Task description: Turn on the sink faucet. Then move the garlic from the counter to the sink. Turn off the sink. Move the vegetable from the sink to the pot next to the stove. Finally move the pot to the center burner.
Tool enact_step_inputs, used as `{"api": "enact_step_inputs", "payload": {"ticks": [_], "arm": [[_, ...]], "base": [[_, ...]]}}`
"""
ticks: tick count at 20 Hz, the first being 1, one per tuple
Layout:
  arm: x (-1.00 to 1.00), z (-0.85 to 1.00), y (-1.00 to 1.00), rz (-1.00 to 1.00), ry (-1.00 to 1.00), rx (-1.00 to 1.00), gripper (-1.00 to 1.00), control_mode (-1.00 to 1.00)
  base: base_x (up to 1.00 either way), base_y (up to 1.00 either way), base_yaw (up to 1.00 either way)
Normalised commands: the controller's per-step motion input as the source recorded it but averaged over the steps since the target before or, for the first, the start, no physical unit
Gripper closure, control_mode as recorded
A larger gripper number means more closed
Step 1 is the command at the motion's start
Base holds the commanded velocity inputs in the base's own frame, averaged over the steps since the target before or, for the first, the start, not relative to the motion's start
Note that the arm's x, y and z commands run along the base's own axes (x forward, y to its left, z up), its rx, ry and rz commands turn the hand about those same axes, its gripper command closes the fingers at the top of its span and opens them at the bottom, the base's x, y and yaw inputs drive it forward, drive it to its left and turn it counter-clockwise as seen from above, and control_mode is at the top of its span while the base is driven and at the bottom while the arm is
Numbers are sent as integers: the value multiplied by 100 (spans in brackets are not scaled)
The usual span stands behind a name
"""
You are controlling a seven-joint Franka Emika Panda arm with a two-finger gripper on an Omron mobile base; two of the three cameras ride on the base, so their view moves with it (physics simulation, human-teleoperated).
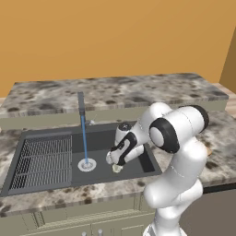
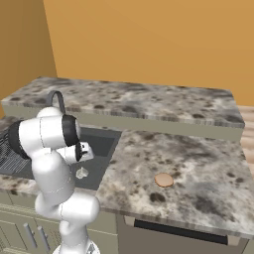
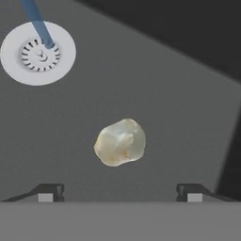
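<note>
Spread wide and holding nothing, our gripper (image 3: 120, 193) hangs over the sink (image 1: 138, 170), its two fingertips (image 3: 47, 192) flanking the bottom edge of the hand view. We see the basin across the middle left of the left base view, in the speckled counter (image 1: 193, 87), with the sink faucet (image 1: 81, 108) at its back rim running a blue stream of water (image 1: 85, 140) onto the round drain (image 1: 87, 164). The garlic (image 3: 119, 142) lies on the basin floor at the centre of the hand view, down-right of the drain and apart from it. We judge the next step is shutting off the water: lift clear of the bulb, then reach for the lever at the spout's base. Our arm folds forward from the lower right, wrist angled down into the basin.
</note>
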Motion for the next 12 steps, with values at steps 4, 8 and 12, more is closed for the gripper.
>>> {"api": "enact_step_inputs", "payload": {"ticks": [4, 8, 12], "arm": [[-3, 56, 0, 0, -4, 1, -100, -100], [-5, 58, -8, 2, -3, 5, -100, -100], [-8, 59, -13, 6, -6, 7, -100, -100]], "base": [[0, 0, 0], [0, 0, 0], [0, 0, 0]]}}
